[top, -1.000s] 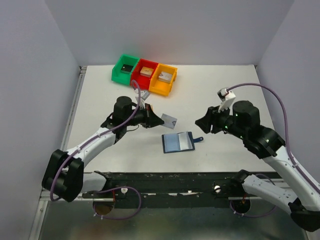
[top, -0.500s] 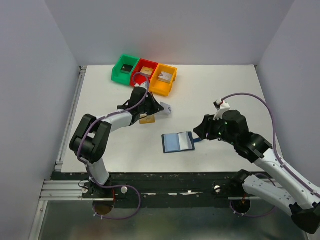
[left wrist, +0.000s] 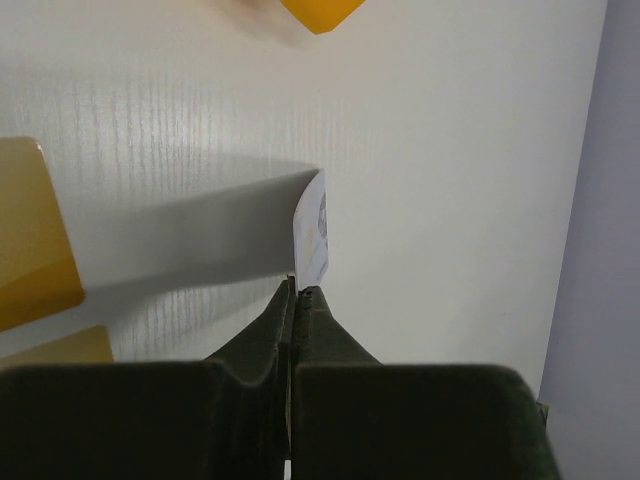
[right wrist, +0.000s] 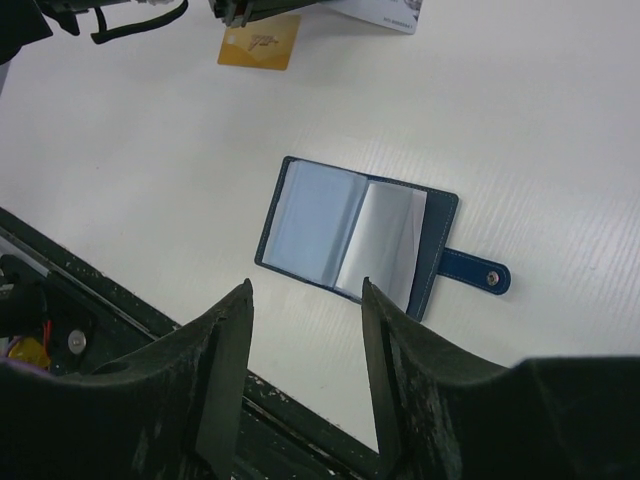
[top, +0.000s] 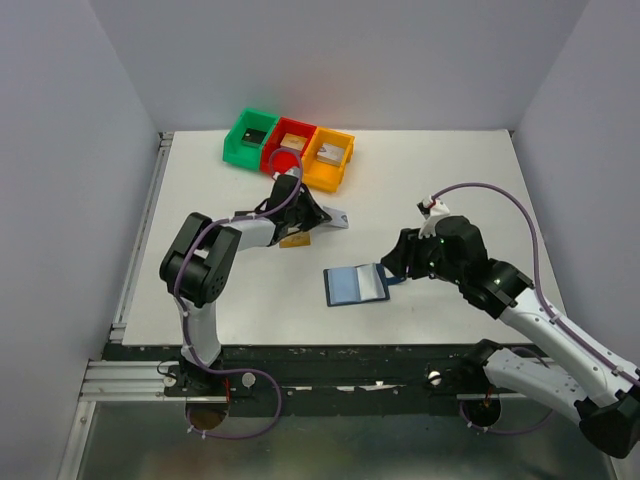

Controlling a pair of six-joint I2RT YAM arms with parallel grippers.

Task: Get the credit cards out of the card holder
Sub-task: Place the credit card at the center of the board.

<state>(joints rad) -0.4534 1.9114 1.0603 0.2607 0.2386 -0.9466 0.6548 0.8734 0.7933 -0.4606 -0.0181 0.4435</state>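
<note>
The card holder [top: 356, 284] lies open on the white table, navy cover down, pale blue sleeve pages up, strap tab to the right; the right wrist view shows the card holder [right wrist: 355, 240] too. My left gripper [top: 318, 217] is shut on a silver-grey credit card [top: 337, 218], held edge-on above the table just in front of the orange bin; the wrist view shows that gripper [left wrist: 298, 288] pinching the card [left wrist: 312, 235]. A tan-gold card [top: 295, 240] lies flat beneath that arm. My right gripper [top: 397, 262] hovers open at the holder's right edge, its fingertips [right wrist: 306, 290] empty.
Green [top: 250, 137], red [top: 290, 145] and orange [top: 328, 158] bins stand in a row at the back left, each with a small block inside. The table's near edge and black rail [top: 350, 355] run just below the holder. Grey walls close in both sides.
The left arm has swung down toward the bins, carrying the silver-grey card. The right gripper has come down and left to the holder's right edge, still open.
</note>
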